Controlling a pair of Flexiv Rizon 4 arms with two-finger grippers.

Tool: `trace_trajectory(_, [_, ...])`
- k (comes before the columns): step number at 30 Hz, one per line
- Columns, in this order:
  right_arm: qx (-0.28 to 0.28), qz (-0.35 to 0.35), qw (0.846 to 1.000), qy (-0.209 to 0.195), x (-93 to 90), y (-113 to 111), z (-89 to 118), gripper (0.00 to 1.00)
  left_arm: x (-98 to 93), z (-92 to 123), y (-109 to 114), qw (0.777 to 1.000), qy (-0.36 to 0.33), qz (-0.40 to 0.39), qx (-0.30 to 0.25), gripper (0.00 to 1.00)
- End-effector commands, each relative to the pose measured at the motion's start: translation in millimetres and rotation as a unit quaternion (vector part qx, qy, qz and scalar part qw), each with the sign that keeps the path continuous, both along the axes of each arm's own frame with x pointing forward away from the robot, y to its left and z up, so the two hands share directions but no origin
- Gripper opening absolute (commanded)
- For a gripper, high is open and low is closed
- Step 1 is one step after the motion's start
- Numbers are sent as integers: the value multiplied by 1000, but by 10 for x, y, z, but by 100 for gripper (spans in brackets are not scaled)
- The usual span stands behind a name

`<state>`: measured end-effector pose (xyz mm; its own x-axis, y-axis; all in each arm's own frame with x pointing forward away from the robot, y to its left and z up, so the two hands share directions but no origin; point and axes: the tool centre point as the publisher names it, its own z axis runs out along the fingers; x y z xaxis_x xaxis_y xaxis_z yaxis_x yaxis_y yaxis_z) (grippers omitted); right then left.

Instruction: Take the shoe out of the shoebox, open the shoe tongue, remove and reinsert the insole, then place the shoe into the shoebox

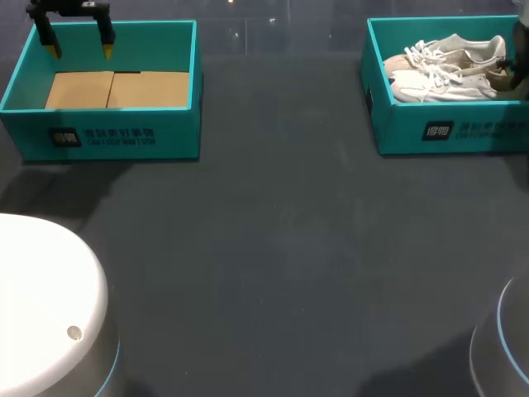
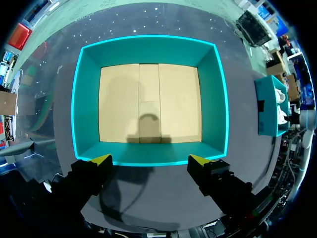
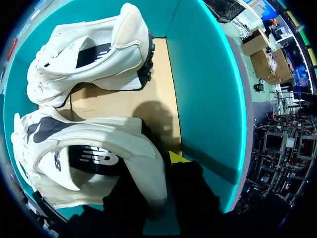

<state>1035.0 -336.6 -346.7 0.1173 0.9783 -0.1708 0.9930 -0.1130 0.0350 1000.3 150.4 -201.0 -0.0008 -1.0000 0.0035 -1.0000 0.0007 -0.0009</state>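
Two white shoes [image 1: 446, 70] lie side by side in the teal shoebox [image 1: 450, 132] at the back right, heels toward the table's right edge. In the right wrist view my right gripper [image 3: 158, 171] is down in that shoebox [image 3: 208, 89], its fingers on either side of the heel wall of the nearer white shoe [image 3: 99, 144]; one yellow tip [image 3: 177, 157] shows outside the heel. The second shoe [image 3: 94, 54] lies ahead of it. In the head view only a dark bit of the right arm shows at the edge. My left gripper [image 1: 80, 45] [image 2: 151, 161] hangs open over the other box.
A second teal box [image 1: 116, 132] [image 2: 148, 49] stands at the back left, with only a cardboard floor inside. Dark table surface [image 1: 273, 248] stretches between and in front of the two boxes. White robot bases fill the lower corners.
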Motion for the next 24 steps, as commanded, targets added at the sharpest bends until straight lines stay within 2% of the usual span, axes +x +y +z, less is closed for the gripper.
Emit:
trace_trajectory(1, [2, -4, 1000, -2, -39, 4, 154, 0, -1, 3, -2, 1000, 0, 0, 1, 100])
trace_trajectory(8, [4, -13, 1000, -7, -66, 14, 475, 0, -1, 3, -2, 1000, 0, 0, 1, 100])
trace_trajectory(24, [-10, -22, 999, -32, -324, 201, 1498, 0, -1, 3, -2, 1000, 0, 0, 1, 100])
